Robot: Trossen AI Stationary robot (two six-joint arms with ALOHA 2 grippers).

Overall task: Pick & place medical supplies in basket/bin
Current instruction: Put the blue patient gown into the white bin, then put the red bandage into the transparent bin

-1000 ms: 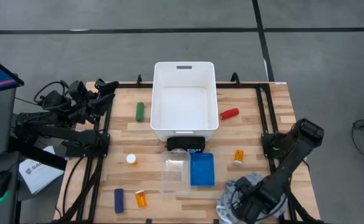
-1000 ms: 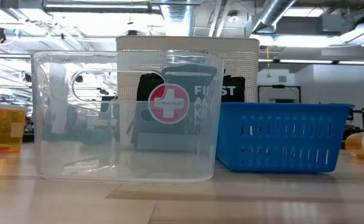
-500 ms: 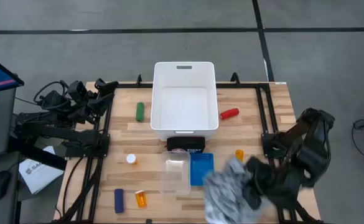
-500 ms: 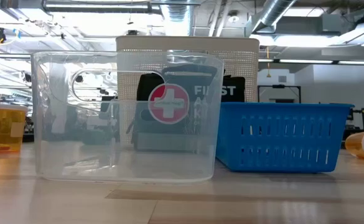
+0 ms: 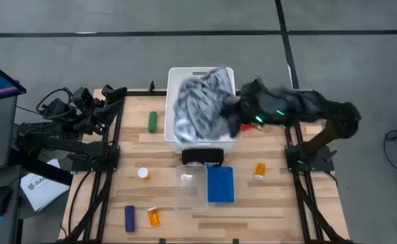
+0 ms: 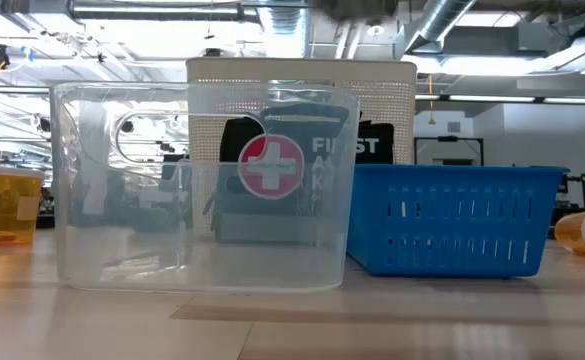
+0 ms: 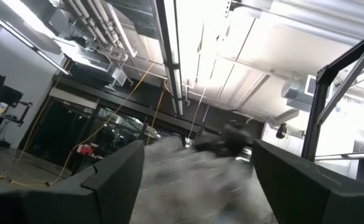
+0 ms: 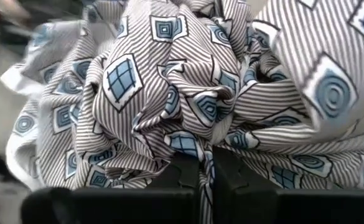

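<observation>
Cloth [image 5: 199,108] — in right gripper [image 5: 233,116] — over tub [image 5: 184,144]

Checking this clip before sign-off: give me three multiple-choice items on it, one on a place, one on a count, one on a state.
1. The grey patterned cloth hangs:
A. over the large white plastic tub
B. on the small blue basket
C. off the table

2. Orange pill bottles on the wooden table:
A. one
B. three
C. four

3. The right gripper is:
A. open, empty
B. shut on the cloth
C. out of view

Key:
1 A: the cloth covers the tub's opening.
2 B: one right, one left, one near the front.
3 B: fabric sits pinched between its fingers.
</observation>
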